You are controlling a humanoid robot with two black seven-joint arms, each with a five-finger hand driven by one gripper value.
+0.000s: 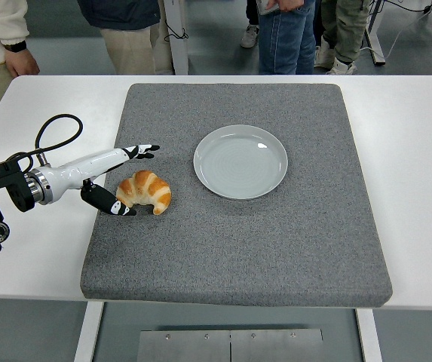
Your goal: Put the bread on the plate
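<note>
A golden croissant lies on the grey mat, left of the empty white plate. My left hand comes in from the left at mat level with its fingers spread. Its thumb tip rests against the croissant's near-left end, and the other fingers reach past the bread's far side without closing on it. Nothing is held. The right arm is out of view.
The mat covers most of the white table. A black cable loop arches over my left forearm. Several people stand along the far edge of the table, one with a hand near the far left corner.
</note>
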